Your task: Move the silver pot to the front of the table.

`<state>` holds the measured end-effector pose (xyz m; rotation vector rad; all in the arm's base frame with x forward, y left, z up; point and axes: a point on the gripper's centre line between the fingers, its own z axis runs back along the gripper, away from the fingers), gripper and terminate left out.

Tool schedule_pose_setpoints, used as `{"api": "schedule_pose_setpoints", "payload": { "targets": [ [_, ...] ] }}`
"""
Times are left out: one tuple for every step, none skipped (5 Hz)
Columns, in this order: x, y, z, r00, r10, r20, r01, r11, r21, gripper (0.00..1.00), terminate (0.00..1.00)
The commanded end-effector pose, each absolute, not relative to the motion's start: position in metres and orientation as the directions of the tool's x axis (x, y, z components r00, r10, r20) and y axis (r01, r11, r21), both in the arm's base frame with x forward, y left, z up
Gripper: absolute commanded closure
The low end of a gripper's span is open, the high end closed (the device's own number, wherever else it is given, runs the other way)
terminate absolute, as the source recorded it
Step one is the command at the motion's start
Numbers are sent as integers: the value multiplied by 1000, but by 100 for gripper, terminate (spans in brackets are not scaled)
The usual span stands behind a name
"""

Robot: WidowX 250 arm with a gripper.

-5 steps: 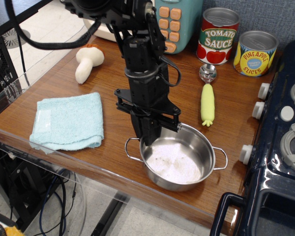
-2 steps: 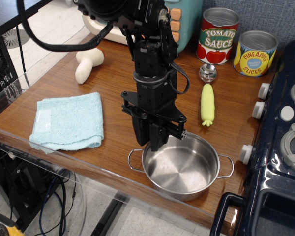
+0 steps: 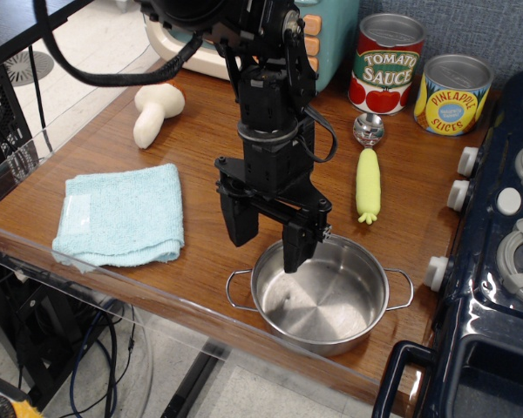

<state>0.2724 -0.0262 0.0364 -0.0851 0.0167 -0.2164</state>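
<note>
The silver pot (image 3: pixel 322 300) is a shallow shiny steel pot with two wire loop handles. It sits on the brown wood table (image 3: pixel 192 139) close to the front edge, right of centre. My black gripper (image 3: pixel 266 237) hangs over the pot's left rim with its jaws spread wide. One finger (image 3: pixel 234 218) is outside the pot to the left. The other finger (image 3: pixel 296 248) is over the pot's inside. The fingers hold nothing.
A light blue folded cloth (image 3: pixel 122 215) lies at the front left. A toy mushroom (image 3: pixel 155 109) lies behind it. A silver scoop with a yellow-green handle (image 3: pixel 367 174), a tomato sauce can (image 3: pixel 385 63) and a pineapple can (image 3: pixel 451 94) stand behind. A dark blue toy stove (image 3: pixel 497 261) is on the right.
The gripper, shut on the pot's left rim before, shifted the pot slightly right, then opened and let the rim go. It now stands at about the same height.
</note>
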Motion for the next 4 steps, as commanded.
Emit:
{"api": "schedule_pose_setpoints", "payload": {
  "targets": [
    [281, -19, 80, 973, -206, 107, 212, 976, -45, 0, 0],
    [281, -19, 80, 973, -206, 107, 212, 976, -45, 0, 0],
    [281, -19, 80, 973, -206, 107, 212, 976, -45, 0, 0],
    [281, -19, 80, 973, -206, 107, 212, 976, -45, 0, 100]
  ]
}}
